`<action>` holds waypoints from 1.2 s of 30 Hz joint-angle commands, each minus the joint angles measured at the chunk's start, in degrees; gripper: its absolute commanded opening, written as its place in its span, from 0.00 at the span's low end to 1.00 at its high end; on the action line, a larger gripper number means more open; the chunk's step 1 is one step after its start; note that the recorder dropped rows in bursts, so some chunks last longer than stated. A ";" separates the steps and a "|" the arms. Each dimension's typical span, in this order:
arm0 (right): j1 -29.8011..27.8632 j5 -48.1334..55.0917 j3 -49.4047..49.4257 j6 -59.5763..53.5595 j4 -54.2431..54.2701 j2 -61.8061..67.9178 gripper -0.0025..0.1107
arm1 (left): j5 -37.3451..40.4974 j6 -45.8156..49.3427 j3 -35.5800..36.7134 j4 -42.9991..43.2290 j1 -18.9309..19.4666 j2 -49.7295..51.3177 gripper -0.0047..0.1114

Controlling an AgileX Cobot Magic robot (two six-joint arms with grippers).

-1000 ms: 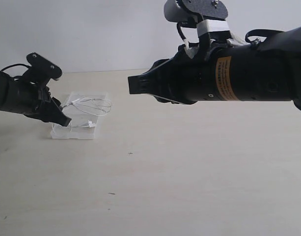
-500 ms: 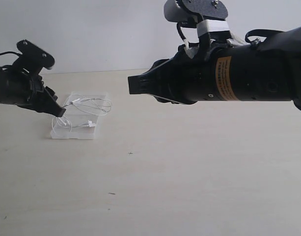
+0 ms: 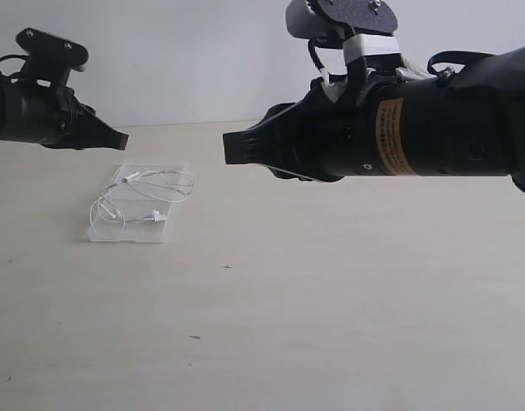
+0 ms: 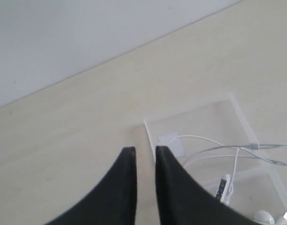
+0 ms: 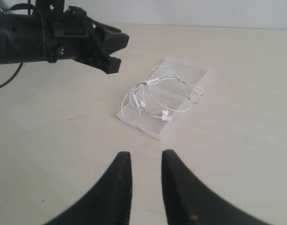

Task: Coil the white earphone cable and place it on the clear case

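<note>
The white earphone cable (image 3: 149,190) lies in loose loops on top of the clear case (image 3: 129,236), which rests flat on the table at the left. The right wrist view shows the cable (image 5: 155,91) spread over the case (image 5: 202,75), earbuds near one end. My left gripper (image 3: 118,137) hovers above and behind the case, apart from the cable; its jaws stand a little apart with nothing between them (image 4: 145,150). The case's whitish label (image 4: 170,140) and the inline remote (image 4: 221,187) show beside them. My right gripper (image 3: 232,147) hangs open and empty in mid-air right of the case (image 5: 145,154).
The pale wooden table (image 3: 331,300) stretches to a white wall (image 3: 185,60) behind. The bulky right arm (image 3: 416,137) fills the upper right of the exterior view. The left arm (image 5: 40,40) reaches in near the case.
My left gripper has let go of the cable and risen up and back from the case. The cable now rests on the case. The right arm has stayed still.
</note>
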 commanded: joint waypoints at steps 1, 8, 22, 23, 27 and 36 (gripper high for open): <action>-0.34 0.37 0.28 -0.16 -0.27 0.14 0.23 | 0.42 -0.76 -0.68 -3.70 -0.05 2.44 0.04; -0.34 0.37 0.28 -0.16 -0.27 0.14 0.23 | 3.06 -0.87 -0.68 -4.42 -0.47 3.97 0.08; -0.34 0.37 0.28 -0.16 -0.27 0.14 0.23 | 5.26 -2.62 -0.51 -4.42 -0.67 6.65 0.21; -0.34 0.37 0.28 -0.16 -0.27 0.14 0.23 | 5.47 -2.56 -0.23 -4.42 -0.67 6.65 0.21; -0.34 0.37 0.28 -0.16 -0.27 0.14 0.23 | 5.06 -2.56 2.64 -4.42 -0.67 7.30 0.21; -0.34 0.37 0.28 -0.16 -0.27 0.14 0.23 | 6.70 -2.56 7.84 -4.42 -0.67 6.71 0.21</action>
